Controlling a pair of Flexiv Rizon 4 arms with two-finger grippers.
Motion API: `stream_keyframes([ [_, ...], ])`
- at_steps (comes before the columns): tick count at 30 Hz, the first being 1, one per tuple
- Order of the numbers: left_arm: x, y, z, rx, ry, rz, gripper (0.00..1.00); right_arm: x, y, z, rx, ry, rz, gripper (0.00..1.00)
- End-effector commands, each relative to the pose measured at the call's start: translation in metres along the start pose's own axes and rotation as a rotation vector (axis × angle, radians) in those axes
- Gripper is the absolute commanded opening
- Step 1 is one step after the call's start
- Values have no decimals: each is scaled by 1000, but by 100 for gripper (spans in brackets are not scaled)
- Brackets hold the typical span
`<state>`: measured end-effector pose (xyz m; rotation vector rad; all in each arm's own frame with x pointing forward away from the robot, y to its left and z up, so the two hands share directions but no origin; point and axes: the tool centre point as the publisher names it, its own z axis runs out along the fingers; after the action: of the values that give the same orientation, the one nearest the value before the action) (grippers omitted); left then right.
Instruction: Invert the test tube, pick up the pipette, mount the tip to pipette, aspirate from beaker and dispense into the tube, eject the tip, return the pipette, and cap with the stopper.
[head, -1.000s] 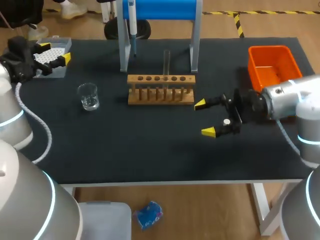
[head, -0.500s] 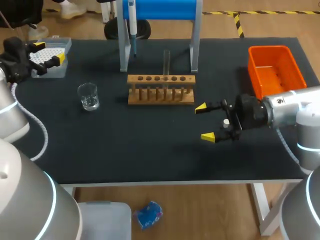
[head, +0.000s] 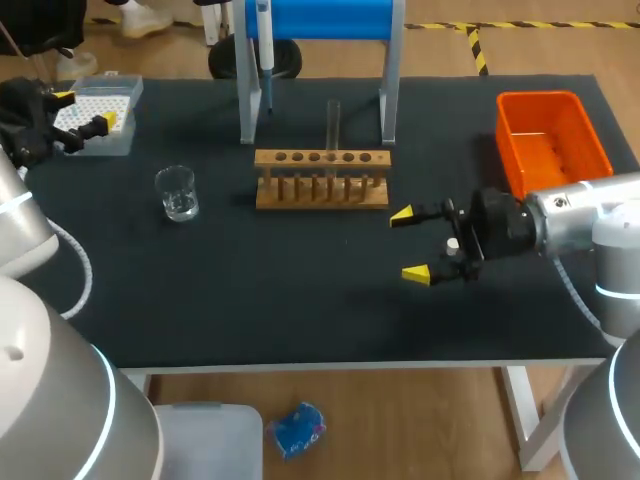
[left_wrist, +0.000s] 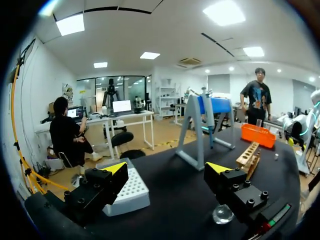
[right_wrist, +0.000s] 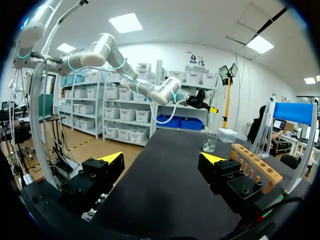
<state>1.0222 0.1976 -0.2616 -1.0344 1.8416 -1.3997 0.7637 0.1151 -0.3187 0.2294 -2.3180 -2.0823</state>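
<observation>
Glass test tube (head: 333, 122) is seen racked at twelve o'clock, probably mouth-up. Left claw (head: 83, 109), spread and empty, has been drawn back to ten o'clock; right claw (head: 408, 243), spread, is parked: pipette (head: 264, 45) pickup is awaited.

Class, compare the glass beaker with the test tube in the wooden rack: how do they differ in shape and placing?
The beaker is short and wide; the test tube is tall and narrow. The beaker stands directly on the table, apart from the rack; the test tube stands in one of the rack's holes. Both are clear and upright.
</observation>
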Motion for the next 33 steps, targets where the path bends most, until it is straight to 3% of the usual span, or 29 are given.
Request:
stream_keyframes([
  [1,-23,2,6,-73,44,-80,100,1,0,1,2,-3,-1,100],
  [7,-44,20,15,-170,42,-112,100,1,0,1,2,-3,-1,100],
  [20,-78,38,34,-318,-10,-35,100,1,0,1,2,-3,-1,100],
  [33,-82,39,34,-321,-26,-34,100,1,0,1,2,-3,-1,100],
])
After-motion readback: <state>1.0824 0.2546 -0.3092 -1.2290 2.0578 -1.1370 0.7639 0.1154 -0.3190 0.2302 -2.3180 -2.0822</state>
